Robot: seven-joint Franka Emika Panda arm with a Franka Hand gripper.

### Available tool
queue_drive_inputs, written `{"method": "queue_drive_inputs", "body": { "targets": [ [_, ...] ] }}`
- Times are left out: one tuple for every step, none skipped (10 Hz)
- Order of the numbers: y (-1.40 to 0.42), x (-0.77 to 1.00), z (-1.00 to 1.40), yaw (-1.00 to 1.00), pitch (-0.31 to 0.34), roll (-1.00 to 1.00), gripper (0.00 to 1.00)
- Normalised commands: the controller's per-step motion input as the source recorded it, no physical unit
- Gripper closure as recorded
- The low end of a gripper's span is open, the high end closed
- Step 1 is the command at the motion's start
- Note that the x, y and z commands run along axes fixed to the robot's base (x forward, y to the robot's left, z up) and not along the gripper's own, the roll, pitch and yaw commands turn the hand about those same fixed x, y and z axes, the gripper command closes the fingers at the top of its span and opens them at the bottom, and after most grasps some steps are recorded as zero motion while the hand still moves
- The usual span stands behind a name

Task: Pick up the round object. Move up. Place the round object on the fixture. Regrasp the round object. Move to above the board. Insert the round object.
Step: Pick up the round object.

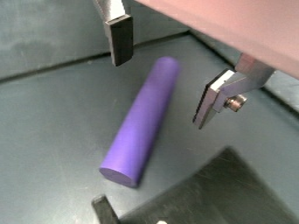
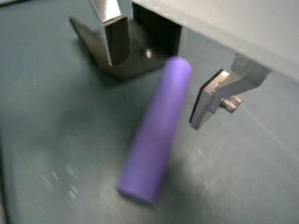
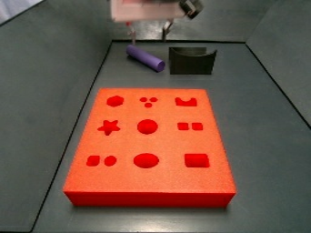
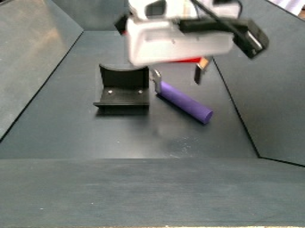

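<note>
The round object is a purple peg (image 1: pixel 142 122) lying flat on the dark floor, seen in both wrist views (image 2: pixel 158 131) and both side views (image 3: pixel 147 58) (image 4: pixel 185 101). My gripper (image 1: pixel 166 74) is open, with its two silver fingers spread above the middle of the peg and not touching it. It hangs well above the peg (image 4: pixel 176 76). The fixture (image 2: pixel 128 52) is a dark notched block right beside the peg's end (image 4: pixel 123 89). The red-orange board (image 3: pixel 170 182) with shaped holes lies nearer the front, apart from the peg.
Sloping dark walls (image 4: pixel 48 44) close in the floor on both sides. The fixture (image 3: pixel 191 60) stands just right of the peg at the far end, behind the board.
</note>
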Motion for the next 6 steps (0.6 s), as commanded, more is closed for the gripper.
{"method": "queue_drive_inputs", "body": {
  "targets": [
    [0.09,-0.09,-0.69,0.32,-0.241,-0.07,0.0],
    [0.09,0.0,-0.74,0.21,-0.16,-0.13,0.0],
    [0.13,0.11,-0.59,0.09,-0.034,-0.13,0.0],
    [0.1,0.15,-0.5,0.01,0.0,-0.14,0.0],
    [0.02,0.0,-0.4,0.0,-0.023,-0.13,0.0],
    [0.0,0.0,-0.06,0.0,-0.089,-0.04,0.0]
  ]
}}
